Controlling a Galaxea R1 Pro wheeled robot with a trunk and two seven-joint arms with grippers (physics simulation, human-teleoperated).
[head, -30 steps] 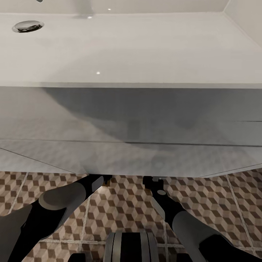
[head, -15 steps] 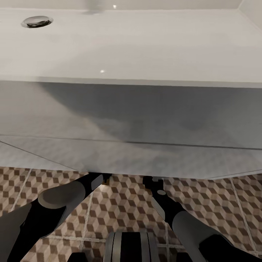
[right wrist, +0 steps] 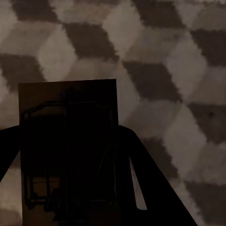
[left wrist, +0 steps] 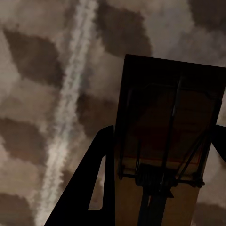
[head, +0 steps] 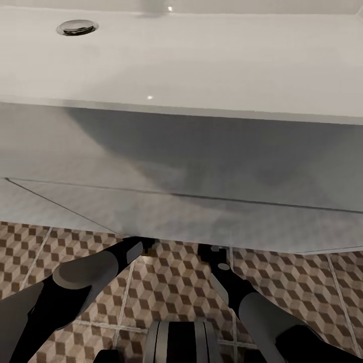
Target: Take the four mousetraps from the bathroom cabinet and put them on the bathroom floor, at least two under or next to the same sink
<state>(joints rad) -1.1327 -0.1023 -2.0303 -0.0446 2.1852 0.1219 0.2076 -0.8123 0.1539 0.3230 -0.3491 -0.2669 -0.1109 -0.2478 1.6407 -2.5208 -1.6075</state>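
**Bathroom sink** [head: 201,65]: white basin with a chrome drain near its far left corner; its white vanity front drops toward the floor and hides at most the gripper tips past the near edge.

**Bathroom floor** [head: 171,287]: cube-patterned tiles with pale grout, seen between the two arms and close behind each gripper in the wrist views.

**Left gripper** [left wrist: 160,188]: clamped on a mousetrap [left wrist: 165,141], a tan board with dark wire bar, held between the dark fingers [left wrist: 89,197] over a grout line. Whether the board touches the tile cannot be told.

**Right gripper** [right wrist: 70,197]: clamped on a second mousetrap [right wrist: 68,141], heavily shadowed, wire frame faintly visible, over open tile.

**Location of task items**: both traps are in hand, at the near edge of the vanity's foot, low over the floor. The other two traps and the cabinet are not accounted for here.

**Step in hand**, as judged: delivery of two traps beside or under the sink.

**Next move calls for**: lowering each board flat onto the tile close against the vanity's base, then parting the fingers and withdrawing straight back so neither trap is dragged away.
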